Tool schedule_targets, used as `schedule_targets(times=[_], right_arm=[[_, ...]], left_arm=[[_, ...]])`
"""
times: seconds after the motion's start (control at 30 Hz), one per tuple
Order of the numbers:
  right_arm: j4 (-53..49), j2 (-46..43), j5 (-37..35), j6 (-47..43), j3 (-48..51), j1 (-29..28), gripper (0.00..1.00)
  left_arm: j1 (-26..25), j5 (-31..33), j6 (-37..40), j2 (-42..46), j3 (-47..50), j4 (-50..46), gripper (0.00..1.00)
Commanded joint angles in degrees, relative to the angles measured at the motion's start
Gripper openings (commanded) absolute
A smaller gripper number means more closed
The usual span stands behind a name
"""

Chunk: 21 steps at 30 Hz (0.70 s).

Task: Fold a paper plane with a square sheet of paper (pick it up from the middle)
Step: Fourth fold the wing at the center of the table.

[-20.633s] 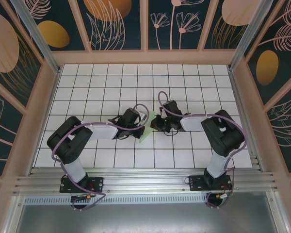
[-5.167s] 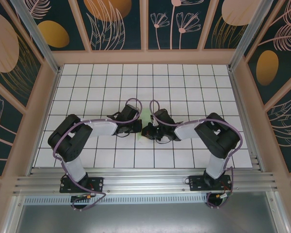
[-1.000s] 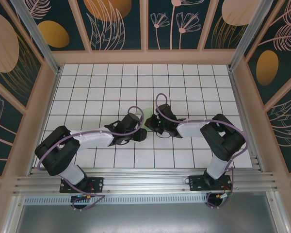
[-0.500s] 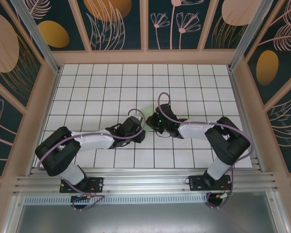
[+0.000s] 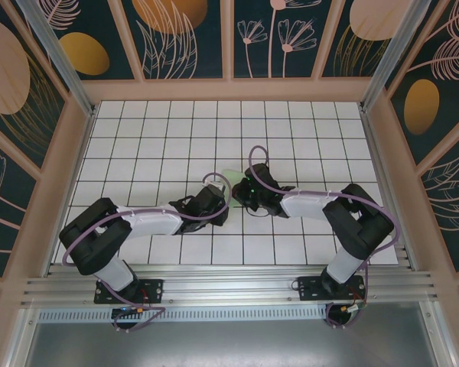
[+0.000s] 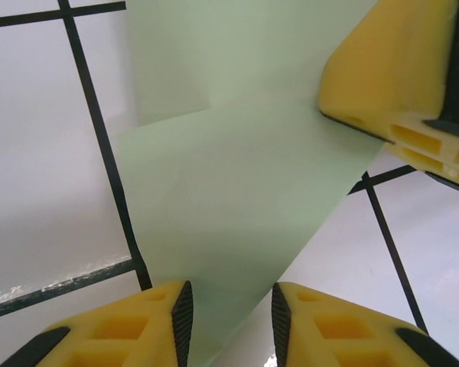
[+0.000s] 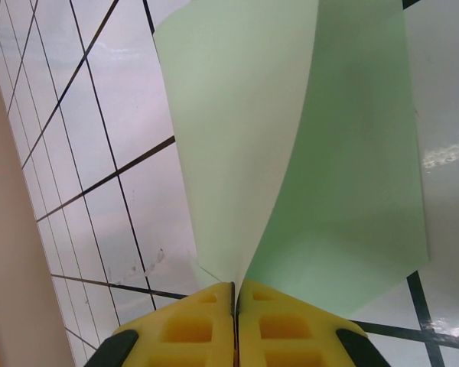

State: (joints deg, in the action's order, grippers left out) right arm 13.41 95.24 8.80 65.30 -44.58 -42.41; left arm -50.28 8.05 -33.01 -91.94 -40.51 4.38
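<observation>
The pale green sheet of paper (image 6: 237,191), partly folded with overlapping layers, lies on the white grid tiles at mid table (image 5: 230,175). My right gripper (image 7: 236,294) is shut on a raised fold of the paper (image 7: 245,138), which stands up from between its yellow fingers. My left gripper (image 6: 231,321) is low over the near corner of the sheet, its jaws apart with the paper's tip running between them. A yellow finger (image 6: 390,76) of the right gripper rests at the sheet's far right edge. From above, the left gripper (image 5: 224,202) and the right gripper (image 5: 239,191) meet over the paper and hide most of it.
The tiled table (image 5: 306,138) stretches wide on every side of the arms. Patterned walls with wooden frames (image 5: 382,115) enclose it at the left, right and back. A metal rail (image 5: 229,287) runs along the near edge by the arm bases.
The right arm has reached slightly further toward the middle, still gripping the fold. The left arm's elbow has shifted a little to the left, and its gripper stays by the paper.
</observation>
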Motion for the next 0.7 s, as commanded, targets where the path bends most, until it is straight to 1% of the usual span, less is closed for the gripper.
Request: schedule_targets(times=[0.0,0.13,0.4,0.47,0.67], right_arm=[[-0.75,1.04,0.0,0.03,-1.98,-0.03,0.08],[-1.1,1.58,0.34,-0.35,-2.86,0.05,0.08],[-1.01,2.18,1.0,-0.42,-3.28,0.05,0.08],[-1.27,2.11,0.91,-0.52,-3.23,0.09,0.08],[-1.52,2.03,1.06,-0.78,-3.41,0.14,0.08]], left_arm=[[-0.3,1.88,0.36,-0.87,-1.49,-0.95,0.38],[-0.5,1.7,0.63,-0.8,-1.43,-0.78,0.4],[-0.93,1.66,0.65,-0.84,-1.43,-0.65,0.41],[-0.95,2.3,0.51,-0.96,-1.59,-1.11,0.39],[-1.0,3.28,0.57,-1.58,-1.68,-1.68,0.27]])
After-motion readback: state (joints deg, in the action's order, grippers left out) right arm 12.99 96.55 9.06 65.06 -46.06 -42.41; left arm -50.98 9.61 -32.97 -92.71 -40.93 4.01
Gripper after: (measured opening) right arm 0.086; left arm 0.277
